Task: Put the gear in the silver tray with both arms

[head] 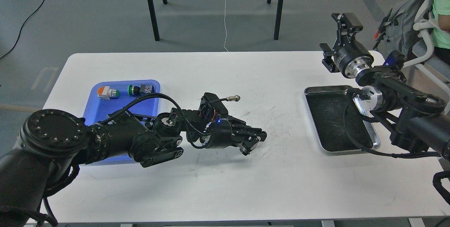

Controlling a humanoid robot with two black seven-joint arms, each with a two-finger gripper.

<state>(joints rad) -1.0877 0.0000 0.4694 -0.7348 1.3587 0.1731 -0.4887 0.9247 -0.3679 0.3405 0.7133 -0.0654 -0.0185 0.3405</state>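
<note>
Left gripper hovers low over bare white table, fingers close together, grip unclear. Silver tray sits well to its right, near the table's right edge. Right gripper is raised beyond the tray's far rim, jaws apart.

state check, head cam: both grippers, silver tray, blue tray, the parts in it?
left gripper: out over the white table mid-span, pointing right; what it holds, if anything, can't be told.
right gripper: raised beyond the table's far right corner, nothing seen in it; open.
silver tray: flat on the table, empty, partly covered by the right arm.
blue tray: flat, partly hidden by the left arm.
orange-capped button: lying in the blue tray.
green button: lying in the blue tray.
</note>
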